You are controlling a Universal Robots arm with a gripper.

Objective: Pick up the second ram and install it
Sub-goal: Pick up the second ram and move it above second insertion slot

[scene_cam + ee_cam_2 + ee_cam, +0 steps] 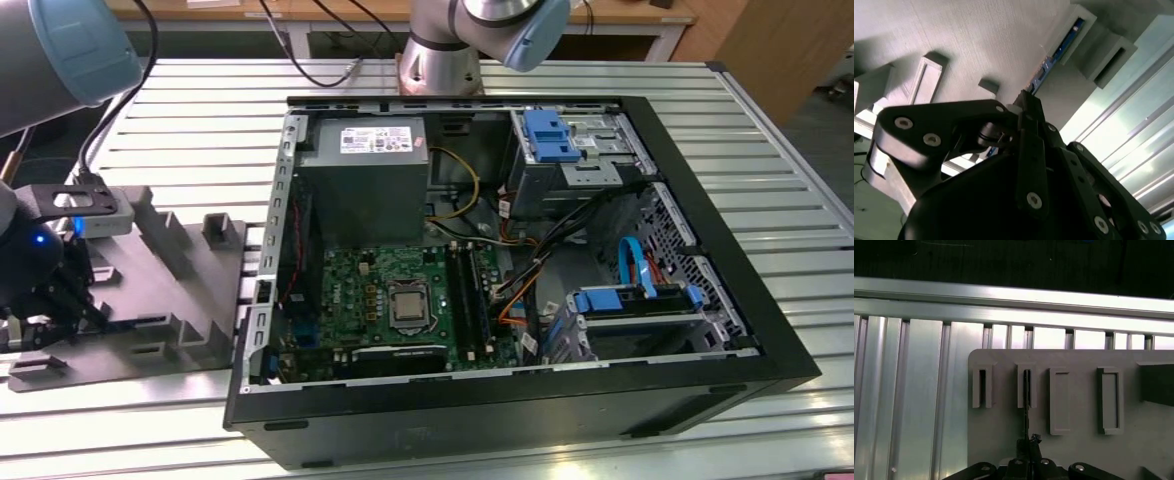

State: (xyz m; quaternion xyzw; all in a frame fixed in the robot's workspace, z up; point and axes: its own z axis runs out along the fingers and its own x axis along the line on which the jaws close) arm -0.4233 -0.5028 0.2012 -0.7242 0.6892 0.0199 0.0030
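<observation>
The slatted metal surface [747, 130] carries an open black computer case [534, 405], its green motherboard [360, 290] exposed. On the exterior view's left lies a grey holder plate [160, 290] with raised slots. The claw [1029, 441] hangs over that plate, its fingers [1030, 150] closed on the second ram [1025, 410]. The ram stands on edge, its far end in a narrow slot [1026, 385] and its blue side [1059, 47] showing in the second wrist view.

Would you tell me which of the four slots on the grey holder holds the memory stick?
The narrow slot beside the two wide slots; the memory stick stands there, gripped by the hand.
</observation>
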